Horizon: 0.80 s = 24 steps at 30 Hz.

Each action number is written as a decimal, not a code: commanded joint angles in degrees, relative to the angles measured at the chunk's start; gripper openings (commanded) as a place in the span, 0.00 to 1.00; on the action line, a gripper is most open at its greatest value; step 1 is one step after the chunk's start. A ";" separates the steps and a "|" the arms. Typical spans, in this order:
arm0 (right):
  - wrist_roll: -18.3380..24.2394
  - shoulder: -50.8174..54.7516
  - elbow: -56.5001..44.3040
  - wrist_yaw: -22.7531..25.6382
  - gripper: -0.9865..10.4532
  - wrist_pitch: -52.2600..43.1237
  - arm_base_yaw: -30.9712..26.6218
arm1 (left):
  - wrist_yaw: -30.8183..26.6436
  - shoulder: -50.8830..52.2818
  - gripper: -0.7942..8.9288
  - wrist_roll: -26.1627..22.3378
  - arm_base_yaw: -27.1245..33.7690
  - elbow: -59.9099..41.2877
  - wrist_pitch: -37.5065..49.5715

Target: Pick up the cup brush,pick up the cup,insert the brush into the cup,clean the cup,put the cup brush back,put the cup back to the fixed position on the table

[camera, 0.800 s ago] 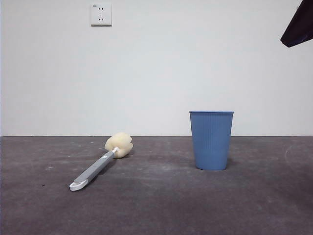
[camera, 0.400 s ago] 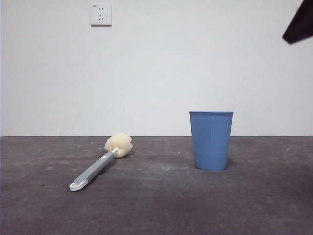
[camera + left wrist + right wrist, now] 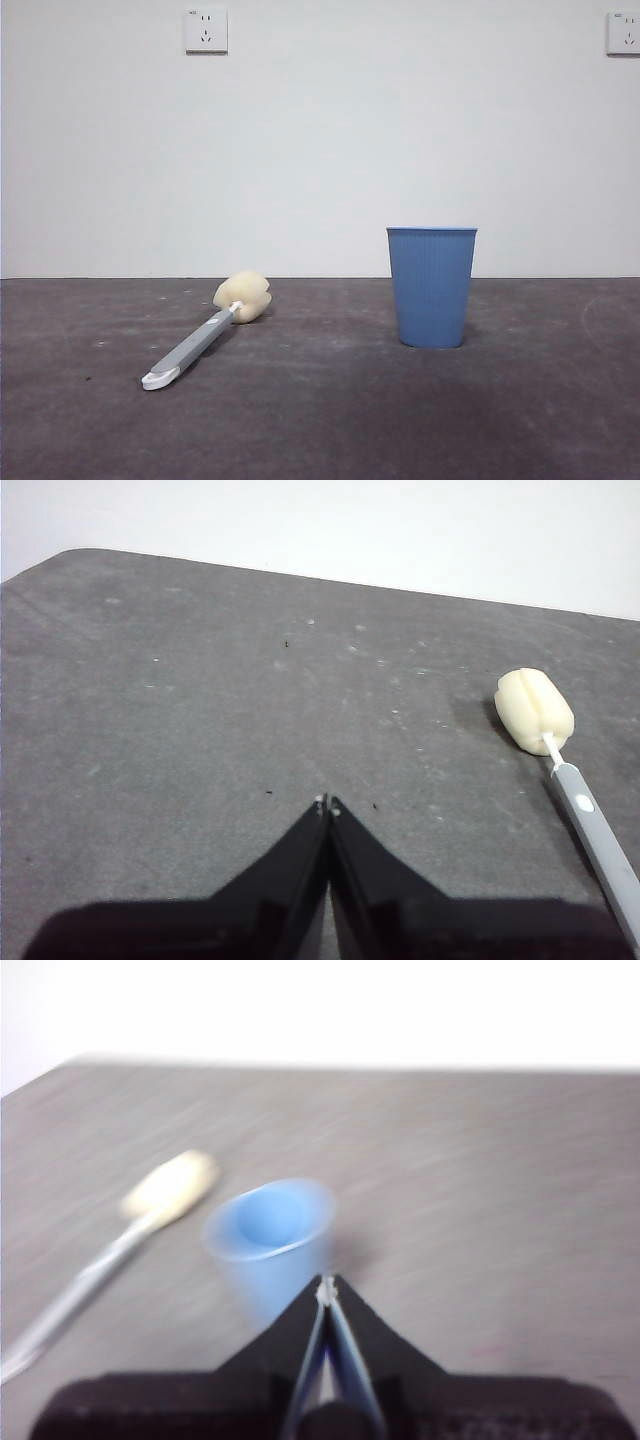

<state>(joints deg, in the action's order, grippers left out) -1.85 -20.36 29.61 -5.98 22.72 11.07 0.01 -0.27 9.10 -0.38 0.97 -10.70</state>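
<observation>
The cup brush lies flat on the table at the left, its cream sponge head toward the wall and its white tip toward me. It also shows in the left wrist view and, blurred, in the right wrist view. The blue cup stands upright right of centre, and shows empty in the right wrist view. My left gripper is shut and empty above bare table, apart from the brush. My right gripper is shut and empty above and short of the cup. Neither arm shows in the front view.
A white wall stands behind the table, with a socket at the upper left and another at the upper right. The table's far edge meets the wall just behind the brush and cup.
The black arm tip at the front view's top right corner has moved up and out of view, uncovering the right wall socket. The brush and the cup have not moved.
</observation>
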 commanded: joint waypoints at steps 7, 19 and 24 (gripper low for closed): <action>-0.33 12.55 -17.75 0.17 0.09 -13.33 -8.50 | 0.13 0.11 0.08 0.31 0.20 -0.74 0.07; -5.90 20.06 -28.52 0.37 0.09 -13.81 -10.69 | 0.13 0.11 0.08 0.31 0.20 -0.74 0.07; -6.51 20.31 -29.27 0.39 0.09 -12.46 -10.69 | 0.13 0.11 0.08 0.31 0.20 -0.74 0.09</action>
<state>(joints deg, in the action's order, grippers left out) -7.60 -0.30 1.08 -5.76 9.80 0.40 -0.01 -0.27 9.08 -0.38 0.99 -10.70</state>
